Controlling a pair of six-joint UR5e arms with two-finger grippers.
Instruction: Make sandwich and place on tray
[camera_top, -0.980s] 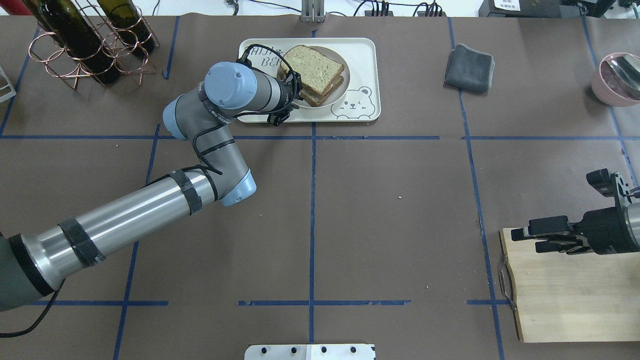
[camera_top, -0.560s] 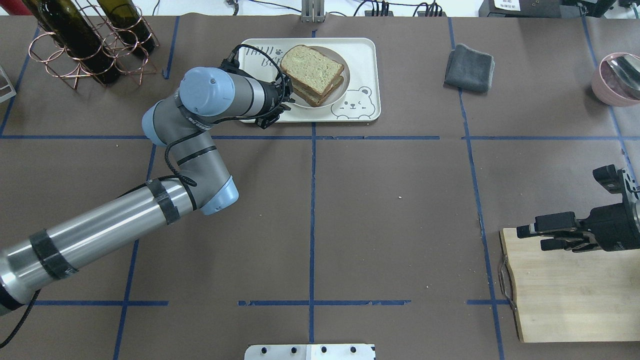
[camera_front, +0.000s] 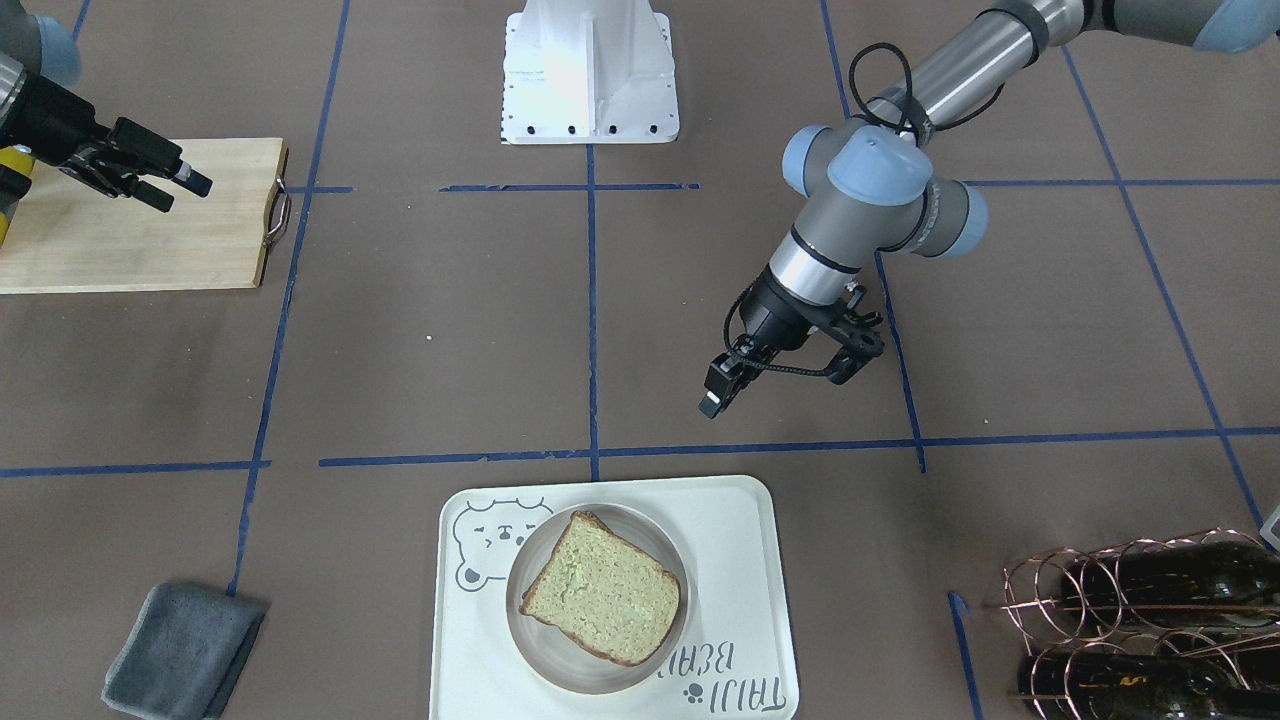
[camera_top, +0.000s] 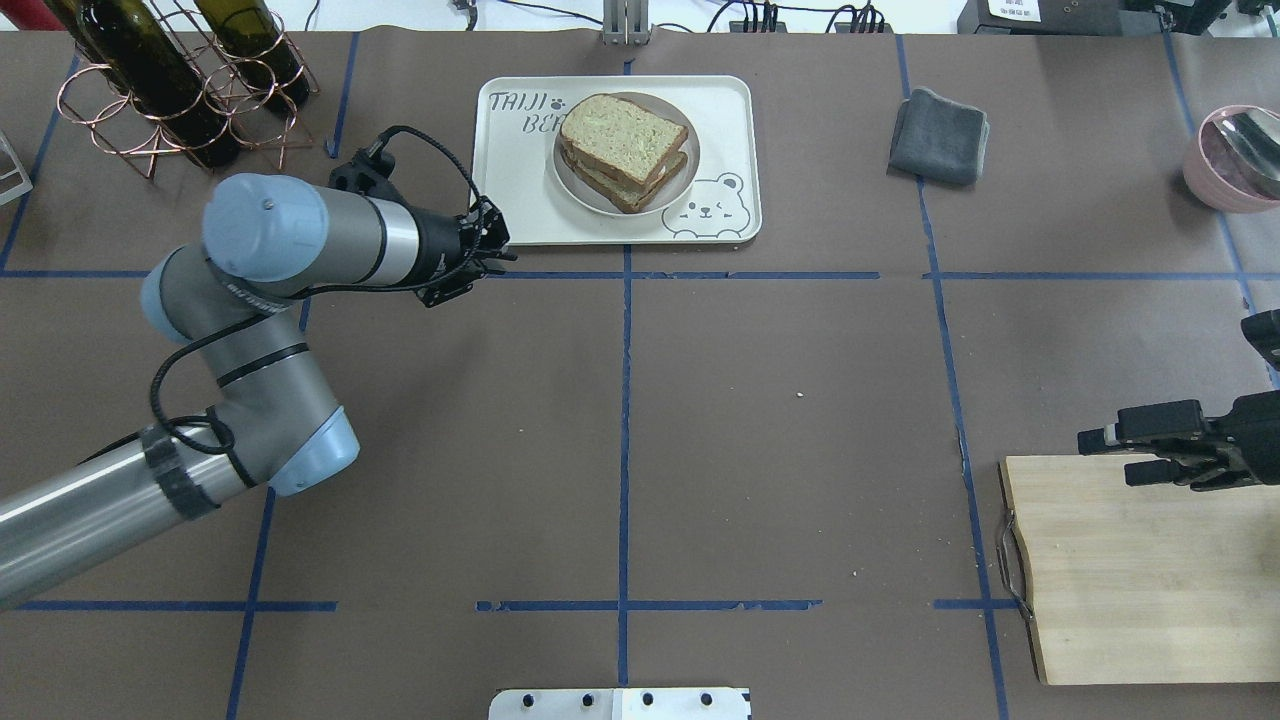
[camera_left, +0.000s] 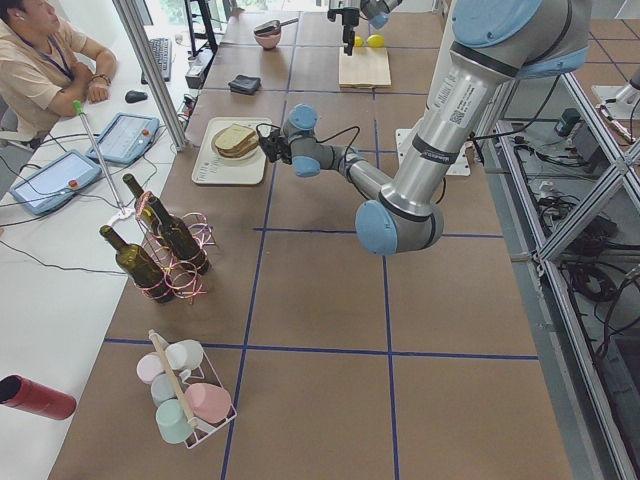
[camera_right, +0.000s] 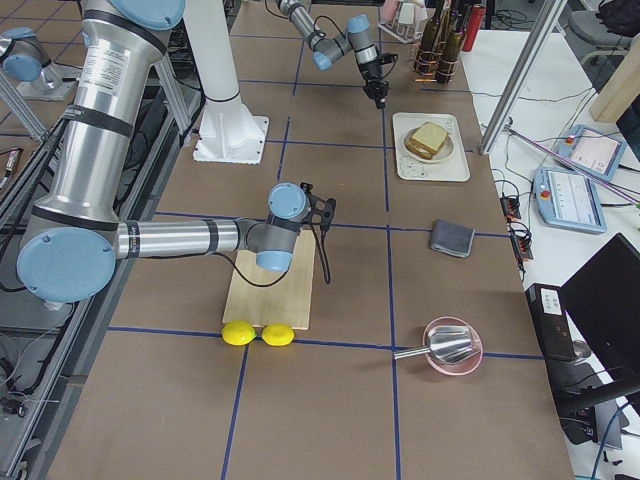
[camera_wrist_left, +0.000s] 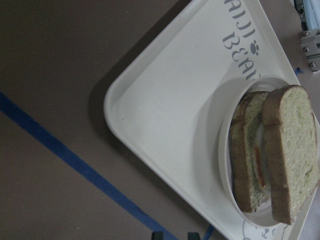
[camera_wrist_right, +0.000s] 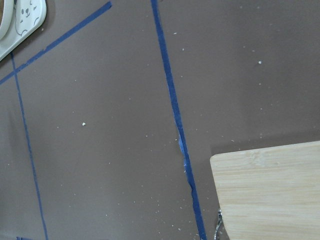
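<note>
The sandwich (camera_top: 622, 150), two greenish-tan bread slices with a white-and-orange egg between them, lies on a small round white plate (camera_top: 590, 195) on the cream bear tray (camera_top: 505, 205). It also shows in the front view (camera_front: 600, 590) and the left wrist view (camera_wrist_left: 280, 155). My left gripper (camera_top: 497, 248) hangs above the table just off the tray's near left corner, apart from it, its fingers a little open and empty. My right gripper (camera_top: 1105, 452) is open and empty at the far edge of the wooden cutting board (camera_top: 1130, 580).
A grey folded cloth (camera_top: 940, 122) lies right of the tray. A copper rack with wine bottles (camera_top: 170, 80) stands at the far left. A pink bowl with a metal scoop (camera_top: 1235, 155) is at the far right. Two lemons (camera_right: 255, 333) lie beside the board.
My left gripper has drawn back from the plate, off the tray, to the left and toward the robot. My right gripper has moved right and slightly farther back.
</note>
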